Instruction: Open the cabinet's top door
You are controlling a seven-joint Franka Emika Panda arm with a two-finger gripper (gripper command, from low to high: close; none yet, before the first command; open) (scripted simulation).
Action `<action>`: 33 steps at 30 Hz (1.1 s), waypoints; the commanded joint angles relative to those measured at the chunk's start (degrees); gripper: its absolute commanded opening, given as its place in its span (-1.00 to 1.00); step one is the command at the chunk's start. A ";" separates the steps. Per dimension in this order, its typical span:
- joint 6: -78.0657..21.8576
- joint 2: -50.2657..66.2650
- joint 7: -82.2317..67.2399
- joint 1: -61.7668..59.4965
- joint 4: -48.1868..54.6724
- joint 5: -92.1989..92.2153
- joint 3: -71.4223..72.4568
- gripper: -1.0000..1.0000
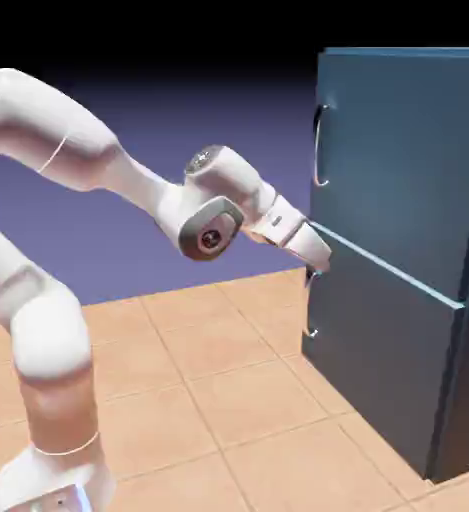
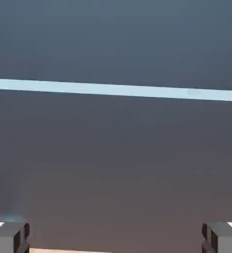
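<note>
A tall dark teal-blue cabinet (image 1: 398,170) stands at the exterior view's right, its top door, the larger flat blue panel (image 1: 403,150), above a pale horizontal seam (image 1: 388,264). The white two-finger gripper (image 2: 116,238) is open and holds nothing, low by that seam, its hand (image 1: 308,246) near the lower panel's handle (image 1: 311,305). The door's long curved silver bar handle (image 1: 319,146) runs upright above the hand, so the next move probably calls for going up.
</note>
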 commanded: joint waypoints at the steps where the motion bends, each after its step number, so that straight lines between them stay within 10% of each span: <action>1: -0.57 -1.32 -0.80 -1.42 0.49 2.50 1.27 0.00; 33: -18.70 -43.48 -26.41 -46.72 16.10 82.25 41.80 0.00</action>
